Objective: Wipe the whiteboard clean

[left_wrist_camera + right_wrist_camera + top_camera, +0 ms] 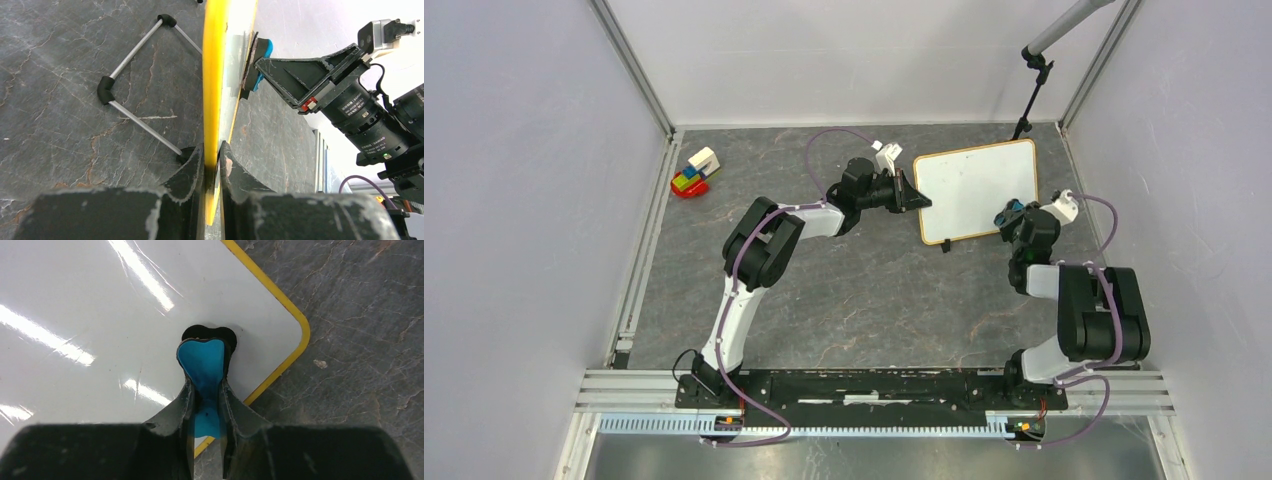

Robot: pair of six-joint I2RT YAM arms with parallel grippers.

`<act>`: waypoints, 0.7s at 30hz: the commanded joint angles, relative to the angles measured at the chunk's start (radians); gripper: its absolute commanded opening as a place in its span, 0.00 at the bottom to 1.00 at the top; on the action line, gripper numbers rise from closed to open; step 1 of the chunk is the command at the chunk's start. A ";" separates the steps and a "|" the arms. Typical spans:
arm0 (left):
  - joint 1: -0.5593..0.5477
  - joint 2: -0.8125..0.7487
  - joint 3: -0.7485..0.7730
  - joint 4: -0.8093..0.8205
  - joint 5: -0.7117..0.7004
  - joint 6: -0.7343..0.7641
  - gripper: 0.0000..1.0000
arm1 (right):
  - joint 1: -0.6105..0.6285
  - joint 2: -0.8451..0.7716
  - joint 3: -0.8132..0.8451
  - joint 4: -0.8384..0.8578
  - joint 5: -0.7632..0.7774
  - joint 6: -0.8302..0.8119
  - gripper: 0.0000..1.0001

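The whiteboard (976, 188) stands tilted on the dark table at the back right, its white face showing no marks in any view. My left gripper (916, 200) is shut on its left edge; in the left wrist view (214, 160) the jaws pinch the yellow frame (214, 75). My right gripper (1014, 213) is shut on the blue eraser (203, 365) and presses it against the board's face near a rounded corner (295, 335). The eraser (260, 60) also shows in the left wrist view, against the board.
A wire stand (135, 75) props the board from behind. A small pile of coloured toy blocks (694, 173) lies at the far left. A black camera stand (1030, 95) rises behind the board. Grey walls close in on both sides.
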 commanded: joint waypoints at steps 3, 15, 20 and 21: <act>0.013 -0.008 -0.005 -0.067 -0.047 0.046 0.02 | -0.026 -0.082 -0.006 -0.085 -0.046 -0.056 0.00; 0.014 -0.041 -0.032 -0.048 -0.044 0.060 0.36 | 0.069 -0.377 0.074 -0.504 -0.261 -0.278 0.01; 0.016 -0.101 -0.080 -0.028 -0.047 0.085 0.59 | 0.242 -0.530 -0.022 -0.615 -0.283 -0.311 0.02; 0.016 -0.116 -0.092 -0.018 -0.046 0.090 0.61 | 0.269 -0.552 -0.036 -0.639 -0.278 -0.317 0.02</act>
